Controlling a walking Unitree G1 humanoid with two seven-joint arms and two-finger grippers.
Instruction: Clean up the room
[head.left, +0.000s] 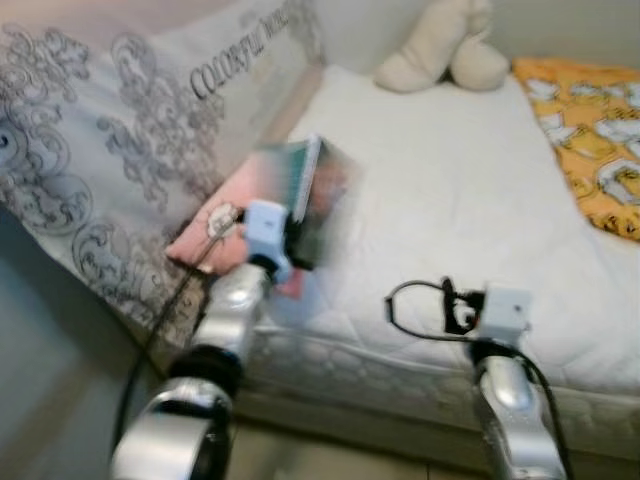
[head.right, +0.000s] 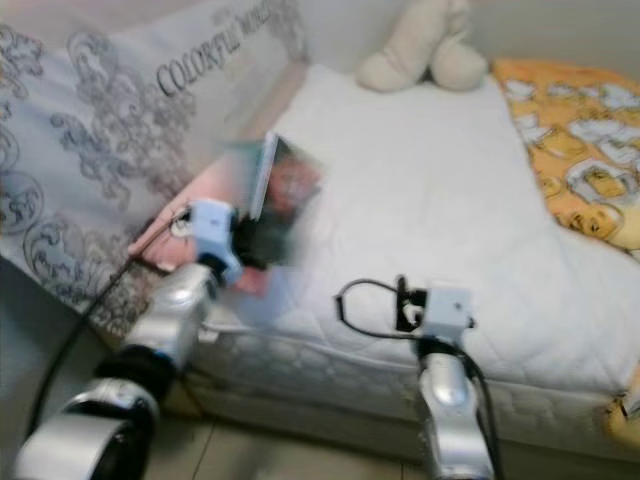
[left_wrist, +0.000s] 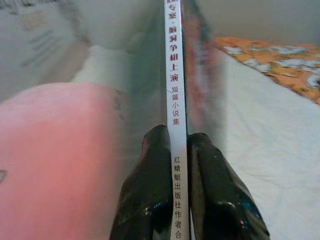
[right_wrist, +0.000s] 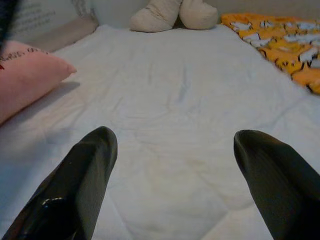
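A thin paperback book (left_wrist: 176, 90) stands on edge above the white bed (head.left: 470, 200), blurred in the head views. Its white spine carries a column of Chinese characters, and its cover is dark with reddish tones. It sits just beside a pink pillow (right_wrist: 25, 75).

Light was soft, even and diffuse, with no glare. Both eye views were motion-blurred, worst on the dark-covered thin book (head.left: 318, 195). Left wrist view: white spine text sharp, surroundings smeared. Right wrist view was sharpest; the pink square pillow (right_wrist: 25, 75) cast a faint shadow on the white quilted bed (right_wrist: 190, 110).
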